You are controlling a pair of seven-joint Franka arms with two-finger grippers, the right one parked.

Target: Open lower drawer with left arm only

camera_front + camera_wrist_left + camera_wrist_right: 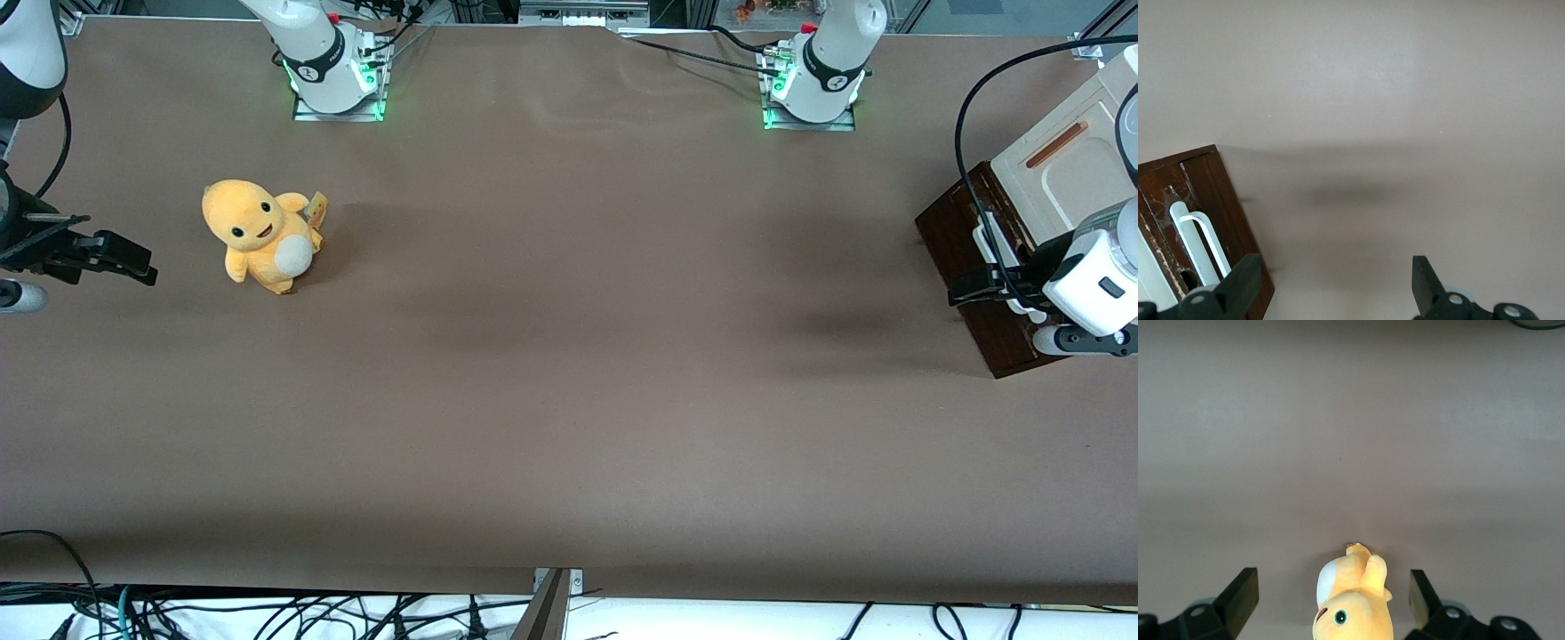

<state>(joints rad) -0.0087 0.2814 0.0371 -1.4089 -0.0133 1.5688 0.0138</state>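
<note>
A brown table (569, 373) fills nearly the whole room view, its cloth bare in the middle. At the working arm's end stands the cream cabinet (1080, 151), its upper panel carrying an orange-brown strip handle (1056, 145). Below that panel is the lower drawer (965, 244), its dark brown wood front facing the table's middle, with the white bar handle (1201, 247) across it. The left arm (1098, 276) reaches in above the drawer front, white wrist high over the table. Its gripper (982, 286) sits well above the handle, fingers (1238, 287) spread wide, one dark pad above the white bar and the other well apart over bare cloth; nothing is clamped. Toward the parked arm's end sits a yellow plush toy (260, 235), upright, with a small tag (316, 210) whose print I cannot read.
</note>
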